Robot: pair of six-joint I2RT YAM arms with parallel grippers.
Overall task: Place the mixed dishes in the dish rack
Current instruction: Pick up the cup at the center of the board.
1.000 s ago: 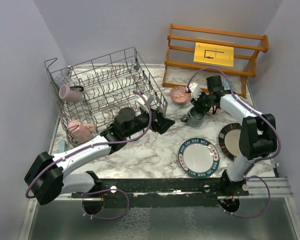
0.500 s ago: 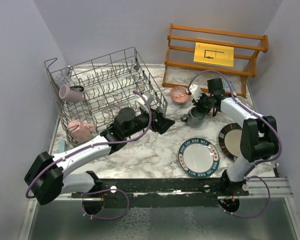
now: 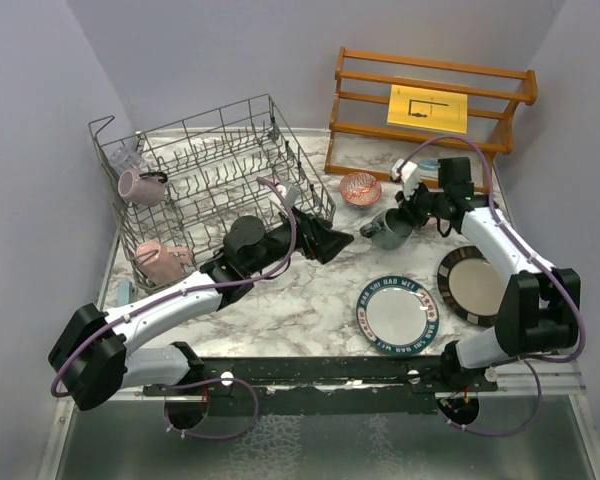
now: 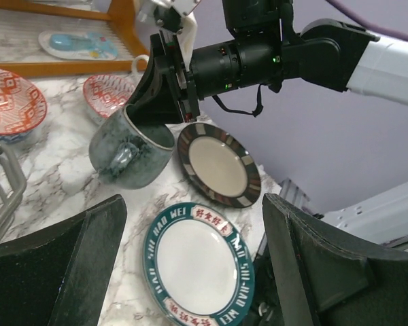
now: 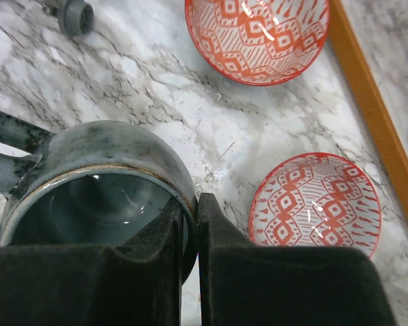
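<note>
Grey mug (image 3: 390, 230) (image 4: 132, 153) (image 5: 88, 183) clamped by the rim in right gripper (image 3: 405, 212) (image 4: 168, 102) (image 5: 190, 204). Jaws pinched narrow on the wall, one finger inside, one outside. Tilted over marble tabletop (image 3: 310, 300) toward the far right, handle pointing left; cannot tell if the base touches the marble. Two red-patterned bowls (image 5: 258, 34) (image 5: 316, 207) on the marble just beyond, near wooden shelf (image 3: 430, 100) at the far right edge. Left gripper (image 3: 325, 243) (image 4: 194, 204) spread wide, holding nothing, just off the near right corner of dish rack (image 3: 205, 117), facing the mug. Rack in the far left corner, with pink mug (image 3: 158, 260), mauve mug (image 3: 138, 186) and clear glass (image 3: 128, 155) along its left side. Blue-rimmed lettered plate (image 3: 397, 313) (image 4: 197, 265) flat near the near edge, right of centre. Dark-rimmed beige plate (image 3: 472, 283) (image 4: 217, 165) flat just beside it, toward the right edge.
</note>
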